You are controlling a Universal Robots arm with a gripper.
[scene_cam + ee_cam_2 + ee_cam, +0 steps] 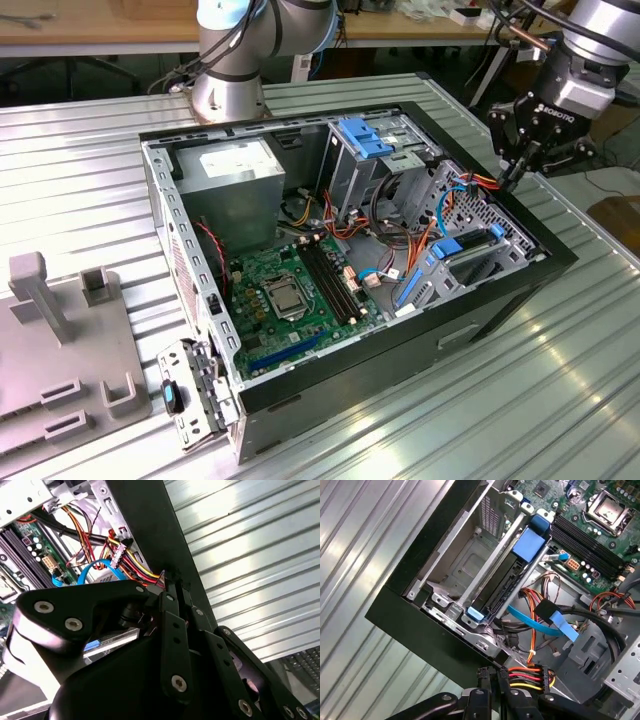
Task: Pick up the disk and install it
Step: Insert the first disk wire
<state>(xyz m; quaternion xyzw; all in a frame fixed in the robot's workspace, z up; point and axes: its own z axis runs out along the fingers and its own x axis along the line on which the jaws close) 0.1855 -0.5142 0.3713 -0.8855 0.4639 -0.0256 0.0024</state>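
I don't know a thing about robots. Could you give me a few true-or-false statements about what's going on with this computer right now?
1. The computer case lies open, with its green motherboard in sight. True.
2. The hand is carrying the disk through the air. False: the disk sits in the metal drive cage, apart from the hand.
3. The hand's tips are right beside a plug with red, yellow and black wires. True.
4. The case stands on a wooden table. False: the table is ribbed metal.
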